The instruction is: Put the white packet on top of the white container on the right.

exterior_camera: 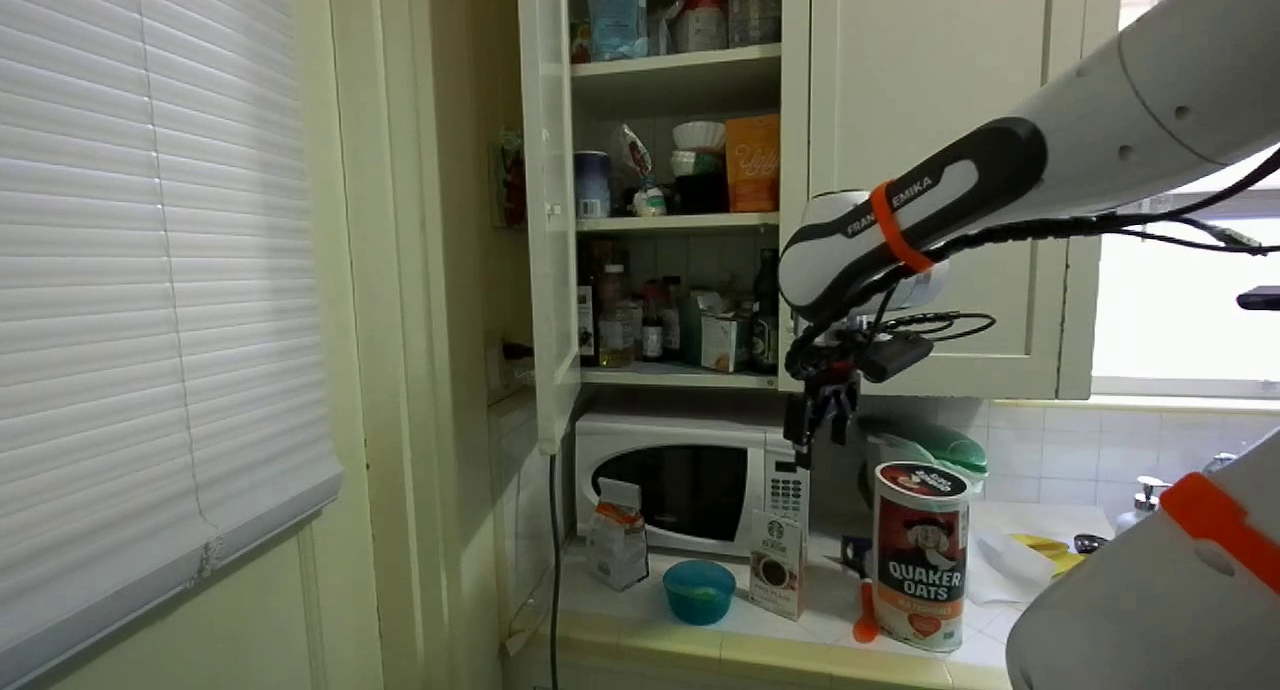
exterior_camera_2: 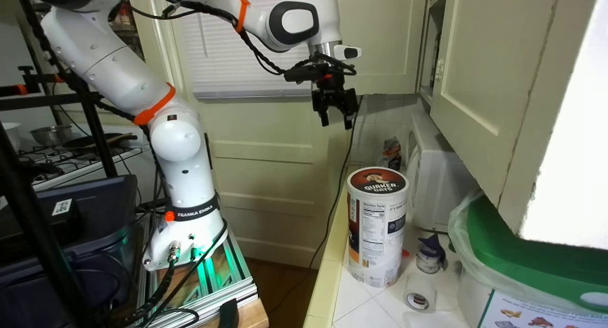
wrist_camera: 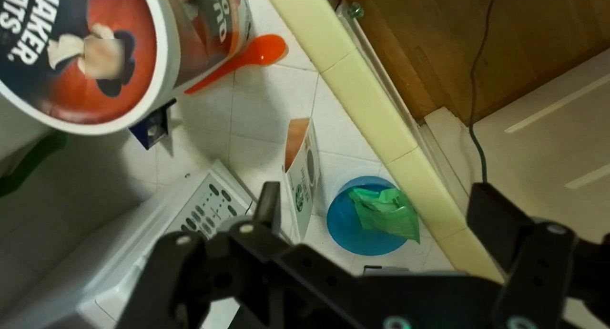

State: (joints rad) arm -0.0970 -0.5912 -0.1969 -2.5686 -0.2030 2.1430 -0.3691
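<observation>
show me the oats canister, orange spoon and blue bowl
Oats canister (exterior_camera: 920, 558), in an exterior view: on its printed front label.
Orange spoon (wrist_camera: 259, 51), in the wrist view: on its scoop end.
Blue bowl (wrist_camera: 342, 221), in the wrist view: on its bare inside.

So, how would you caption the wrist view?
Looking down past the open end effector: blue bowl, orange spoon and oats canister on the counter.

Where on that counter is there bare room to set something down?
In the wrist view, bare tile lies between the orange spoon and coffee box, bordered by the yellow edge. It's crowded between the oats canister and green-lidded bin, where a jar stands, and tight between coffee box and blue bowl.
</observation>
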